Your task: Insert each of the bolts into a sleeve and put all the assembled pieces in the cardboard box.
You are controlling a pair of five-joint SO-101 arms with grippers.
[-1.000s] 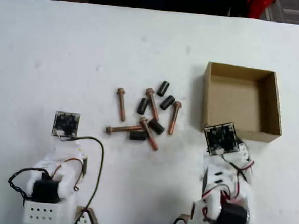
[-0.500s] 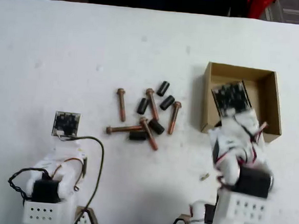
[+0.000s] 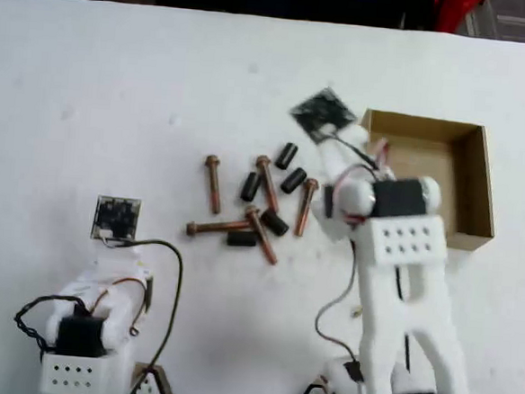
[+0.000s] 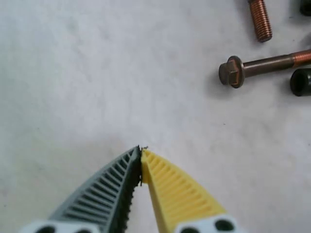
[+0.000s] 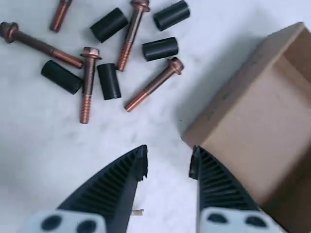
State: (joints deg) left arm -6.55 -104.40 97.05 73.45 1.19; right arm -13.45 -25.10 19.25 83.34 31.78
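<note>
5 copper-coloured bolts [image 5: 153, 84] and 5 black sleeves [image 5: 160, 48] lie jumbled on the bench [image 3: 117, 88], left of the cardboard box [image 3: 421, 126]. They look hard, smooth and apt to roll, so I'd pinch a bolt mid-shank. The right gripper [image 5: 168, 155] hangs narrowly parted between pile and box; the left gripper [image 4: 141, 151] is closed, holding nothing.

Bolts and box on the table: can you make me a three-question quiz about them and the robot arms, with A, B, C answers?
1. In the high view, where is the cardboard box from the bolts?
A) right of them
B) left of them
C) on top of them

2. How many bolts lie on the table?
A) two
B) five
C) nine

3. The left end effector is:
A) shut on nothing
B) wide open
C) shut on a bolt

Answers:
1 A, the box stands to the right of the pile.
2 B, five copper bolts lie among the black sleeves.
3 A, its tips meet over bare table.
</note>
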